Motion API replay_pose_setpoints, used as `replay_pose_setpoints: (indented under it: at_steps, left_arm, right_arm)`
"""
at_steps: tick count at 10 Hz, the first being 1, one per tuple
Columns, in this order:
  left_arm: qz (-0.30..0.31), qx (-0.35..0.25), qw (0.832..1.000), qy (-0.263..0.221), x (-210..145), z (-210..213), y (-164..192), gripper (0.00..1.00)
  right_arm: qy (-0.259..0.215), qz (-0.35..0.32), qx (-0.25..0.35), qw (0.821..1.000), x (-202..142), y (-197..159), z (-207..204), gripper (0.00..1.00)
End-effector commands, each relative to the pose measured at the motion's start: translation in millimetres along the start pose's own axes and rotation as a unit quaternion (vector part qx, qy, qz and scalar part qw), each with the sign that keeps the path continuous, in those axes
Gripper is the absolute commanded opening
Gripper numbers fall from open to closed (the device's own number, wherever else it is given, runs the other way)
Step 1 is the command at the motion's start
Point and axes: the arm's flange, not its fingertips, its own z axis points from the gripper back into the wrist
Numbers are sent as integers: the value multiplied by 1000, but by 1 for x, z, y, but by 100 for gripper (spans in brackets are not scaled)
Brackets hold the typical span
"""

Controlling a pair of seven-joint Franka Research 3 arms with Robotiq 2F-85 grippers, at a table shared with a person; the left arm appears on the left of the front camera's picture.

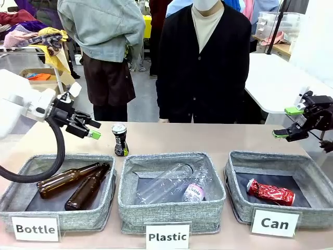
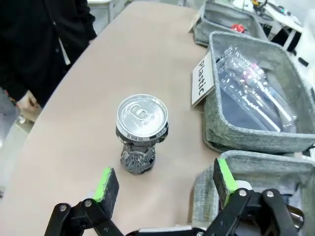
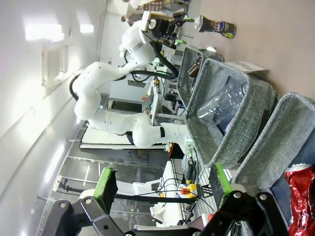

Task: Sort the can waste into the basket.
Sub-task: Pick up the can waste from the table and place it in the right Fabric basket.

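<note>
A black can (image 1: 120, 139) with a silver top stands upright on the table behind the gap between the Bottle and Plastic bins; the left wrist view shows this can (image 2: 141, 132) just ahead of the fingers. My left gripper (image 1: 89, 129) (image 2: 165, 189) hangs open a short way left of it, empty. A crushed red can (image 1: 270, 192) (image 3: 301, 199) lies in the grey basket (image 1: 237, 197) carded "Can" at the right. My right gripper (image 1: 287, 123) (image 3: 162, 189) is open and empty above the basket's far right side.
The Bottle bin (image 1: 15, 200) holds two brown glass bottles (image 1: 78, 185). The Plastic bin (image 1: 130, 205) holds clear plastic bottles (image 1: 174, 186). A person in a black cardigan (image 1: 203, 62) stands at the far edge of the table.
</note>
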Motion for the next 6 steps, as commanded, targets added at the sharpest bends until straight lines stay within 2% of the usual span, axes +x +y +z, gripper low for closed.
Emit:
replay_pose_setpoints:
  at_steps: [1, 4, 6]
  left_arm:
    - [-50, -35, 998, -5, -8, -15, 19, 100]
    - [-98, -29, 995, -12, -15, -33, 30, 100]
    - [-90, -28, 995, -13, -15, -45, 36, 100]
  right_arm:
    - [2, 7, -4, 1000, 0, 2, 0, 99]
    - [2, 7, -4, 1000, 0, 2, 0, 99]
    - [2, 7, -4, 1000, 0, 2, 0, 99]
